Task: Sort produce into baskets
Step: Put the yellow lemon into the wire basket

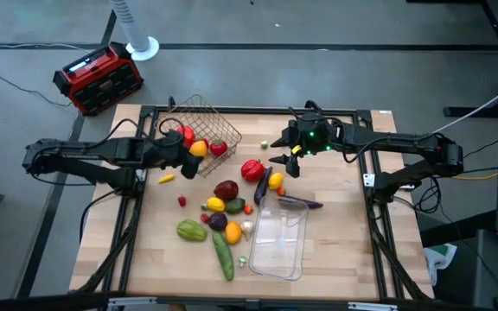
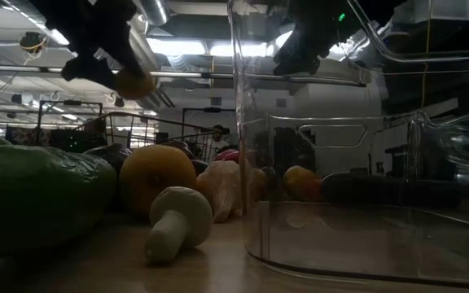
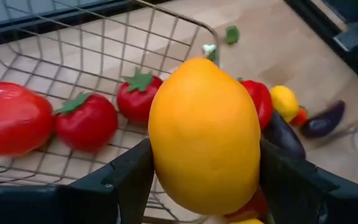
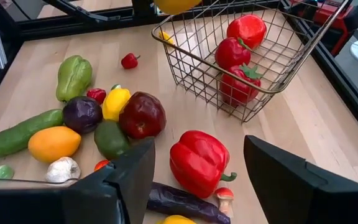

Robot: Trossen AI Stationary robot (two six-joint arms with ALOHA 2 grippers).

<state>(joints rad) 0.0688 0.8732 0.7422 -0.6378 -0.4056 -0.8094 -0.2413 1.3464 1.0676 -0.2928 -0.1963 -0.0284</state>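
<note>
Two receptacles sit on the wooden desk [image 1: 158, 259]: one square bronze wire-mesh basket [image 1: 220, 123] and one clear plastic tray [image 1: 279, 244]. The basket holds three red toy fruits [image 4: 246, 29], and one orange-yellow oval fruit [image 3: 205, 134] sits between the left arm's jaws. Loose pieces include one glossy red bell pepper [image 4: 201, 156], one long green cucumber [image 1: 223, 256], one ribbed green squash [image 4: 73, 75] and one white mushroom [image 2: 173, 220].

Both arms are reaching inward over the table, the left tool [image 1: 194, 155] clamping a load, the right tool [image 1: 285, 161] hanging spread and empty.
</note>
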